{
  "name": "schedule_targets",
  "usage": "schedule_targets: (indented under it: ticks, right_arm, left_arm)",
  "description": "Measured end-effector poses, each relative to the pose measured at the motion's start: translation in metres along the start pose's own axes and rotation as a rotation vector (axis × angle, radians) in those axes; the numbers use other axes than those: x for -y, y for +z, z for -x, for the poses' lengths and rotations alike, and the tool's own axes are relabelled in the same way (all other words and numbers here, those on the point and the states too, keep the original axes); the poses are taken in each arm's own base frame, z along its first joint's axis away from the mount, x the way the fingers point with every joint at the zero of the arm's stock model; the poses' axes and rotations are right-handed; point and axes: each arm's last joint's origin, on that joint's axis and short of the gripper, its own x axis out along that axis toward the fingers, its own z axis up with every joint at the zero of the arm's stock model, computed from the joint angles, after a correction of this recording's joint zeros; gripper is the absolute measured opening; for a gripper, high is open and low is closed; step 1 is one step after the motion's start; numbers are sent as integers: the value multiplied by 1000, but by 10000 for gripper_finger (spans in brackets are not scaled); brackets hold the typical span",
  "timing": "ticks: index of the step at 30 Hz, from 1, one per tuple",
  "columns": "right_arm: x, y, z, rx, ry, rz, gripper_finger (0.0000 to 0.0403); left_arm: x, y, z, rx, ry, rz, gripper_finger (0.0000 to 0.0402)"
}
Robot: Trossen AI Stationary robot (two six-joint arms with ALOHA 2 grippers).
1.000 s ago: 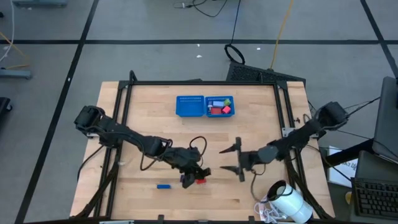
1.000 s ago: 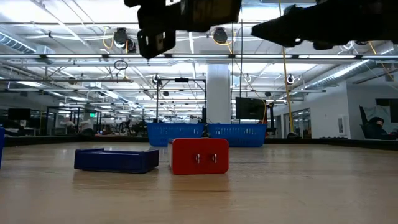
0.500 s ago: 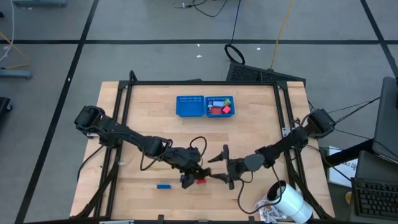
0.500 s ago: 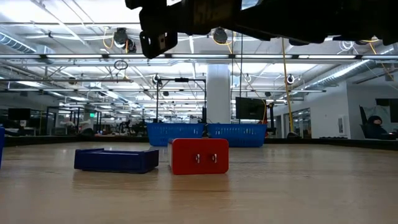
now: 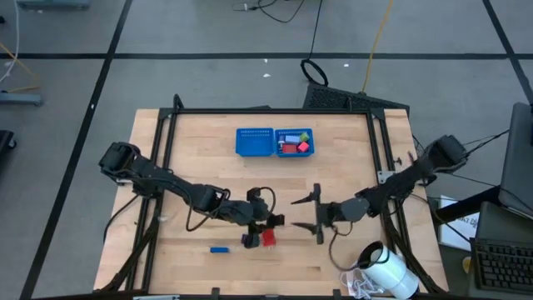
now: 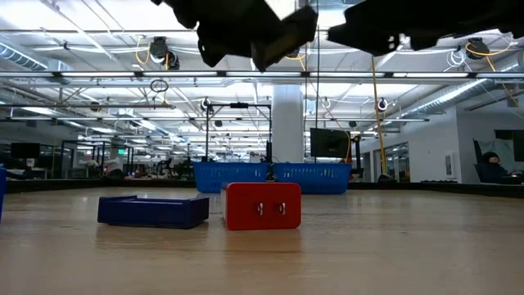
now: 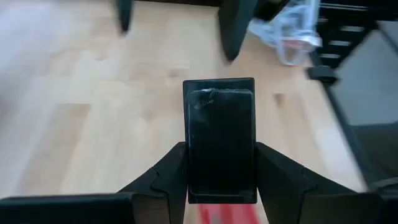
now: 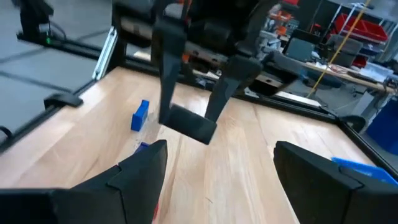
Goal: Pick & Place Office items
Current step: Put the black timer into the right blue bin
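My left gripper (image 5: 268,221) hangs over the table's near middle, shut on a dark grey block (image 7: 221,124); the right wrist view shows that block (image 8: 189,127) above the wood. Below it, a red block (image 5: 269,238) (image 6: 262,205) and a small dark piece (image 5: 250,240) lie flat on the table. A dark blue piece (image 5: 219,249) (image 6: 153,210) lies to their left. My right gripper (image 5: 311,212) (image 8: 230,174) is open and empty, just to the right of the left gripper and facing it. My left gripper pinches the dark grey block between its two fingers, one finger (image 7: 171,165) on each long side (image 7: 189,143). The fingers (image 8: 168,74) come from above, pointing down at a slant. The block is lifted clear of the table and hangs tilted.
The blue mesh two-part tray (image 5: 254,142) (image 6: 237,176) stands at the far middle of the table, with small pieces in its right half. A big white cylinder (image 5: 390,272) sits off the near right corner. Bare wood lies between the grippers and the tray.
My right gripper swung left toward the left gripper, then drew back to the right, staying open. My left gripper shifted slightly toward the far edge and the right and tipped, so the dark block it holds now hangs slanted. The red and blue pieces stayed put.
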Motion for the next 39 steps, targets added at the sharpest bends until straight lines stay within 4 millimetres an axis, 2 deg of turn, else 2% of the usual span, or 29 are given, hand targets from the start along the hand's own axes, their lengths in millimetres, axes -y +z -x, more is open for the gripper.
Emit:
schedule_targets:
  ticks: [3,10,14,18,22,27,33,39]
  right_arm:
    - [10,-3,21,27,-4,-50,281]
    - [31,-28,68,72,-8,-176,281]
    - [39,-42,90,100,-4,-249,281]
    - [45,-53,105,137,23,-316,281]
    - [49,-55,114,181,21,-342,281]
    - [52,-49,118,234,18,-356,281]
    - [53,-48,119,241,7,-311,281]
    - [54,-47,120,253,-31,-238,281]
  left_arm:
    - [-5,-1,-1,-11,53,-10,151]
    - [-20,-5,-1,-29,92,-20,151]
    - [-32,1,9,4,110,-27,151]
    - [-49,7,30,50,114,-59,151]
    - [-77,7,57,191,122,-36,151]
    - [-116,-15,76,364,161,28,151]
    - [-158,-44,81,418,277,155,164]
    - [-193,-55,82,400,387,274,155]
